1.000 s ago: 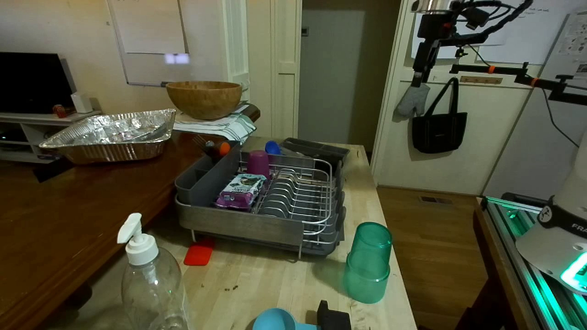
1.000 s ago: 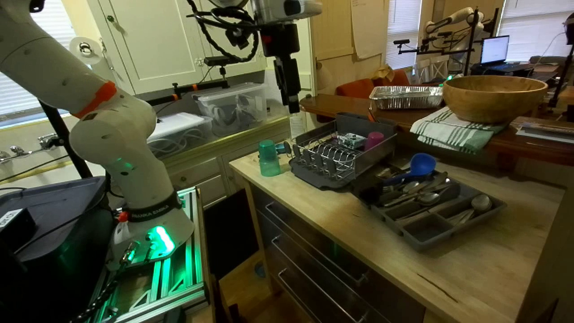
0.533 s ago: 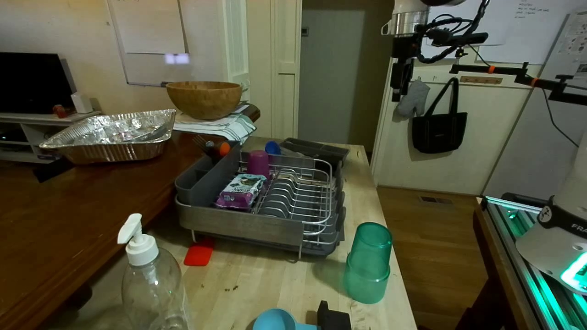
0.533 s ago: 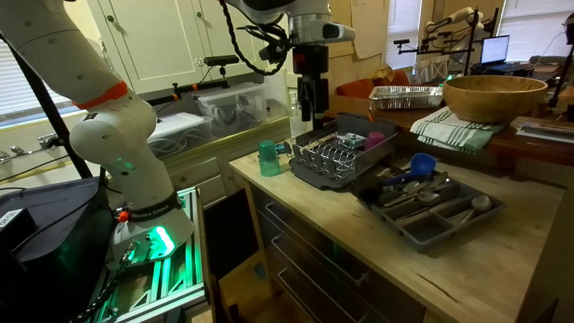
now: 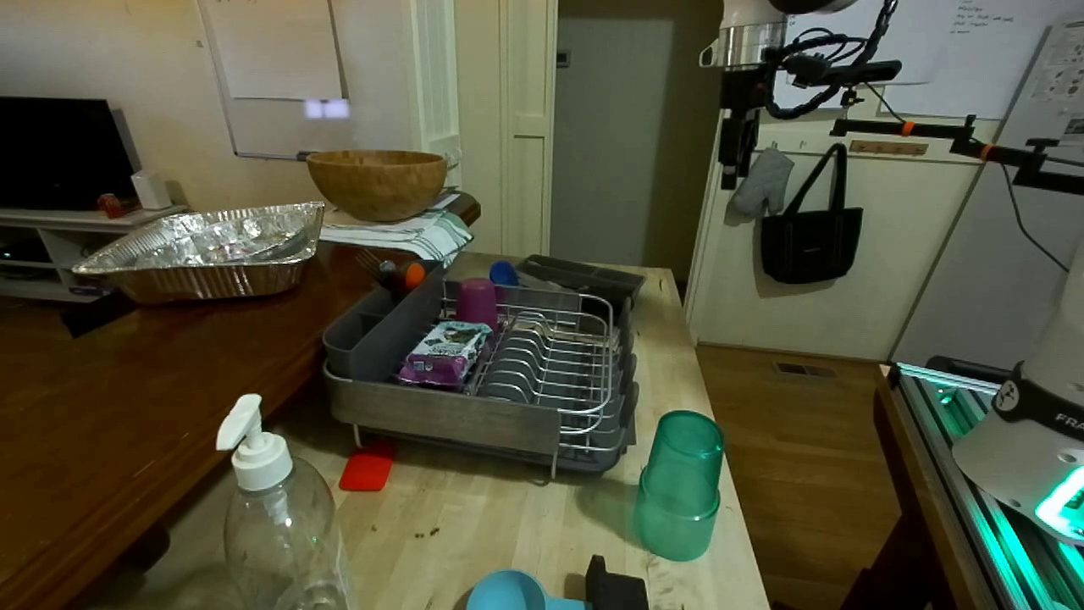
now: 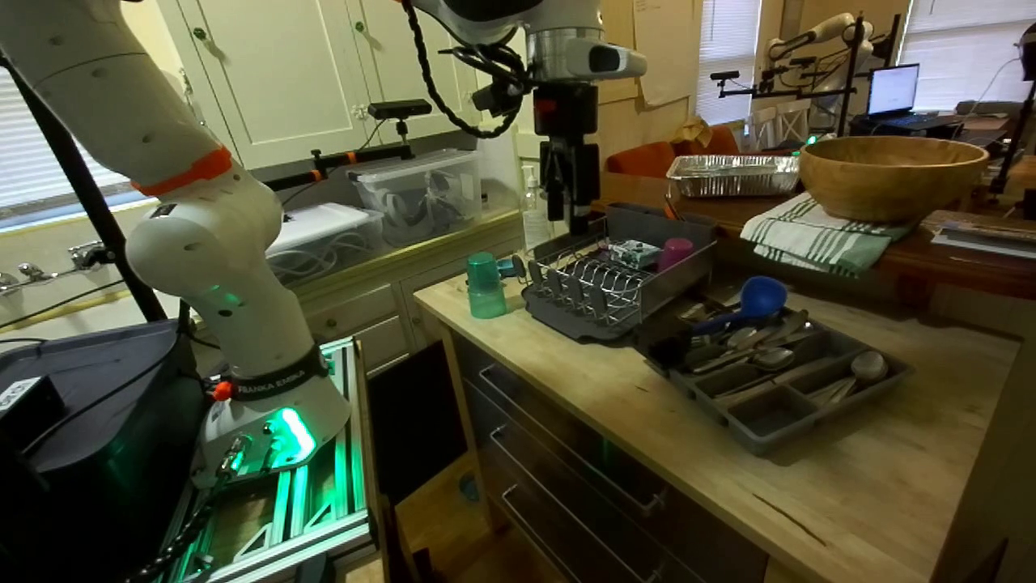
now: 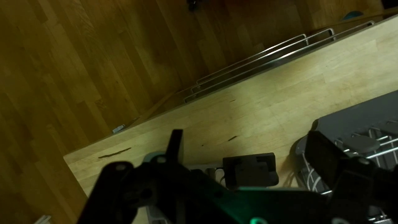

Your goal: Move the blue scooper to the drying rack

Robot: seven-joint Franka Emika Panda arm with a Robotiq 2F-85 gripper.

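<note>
The blue scooper rests on the utensils in the grey cutlery tray, cup end up, handle partly among cutlery. In an exterior view only its cup shows behind the rack. I cannot make it out in the wrist view. The drying rack stands on the counter; it also shows in an exterior view and at the right of the wrist view. My gripper is open and empty, pointing down high above the counter. Its fingers are wide apart in the wrist view.
A purple cup and a snack pack sit in the rack. Teal tumblers, a light-blue scoop, a soap bottle and a red item stand around it. A dark block adjoins the cutlery.
Over the last second the arm has swung and my gripper has turned from tilted to pointing straight down. In the last half second it moved only slightly. The objects have not moved.
</note>
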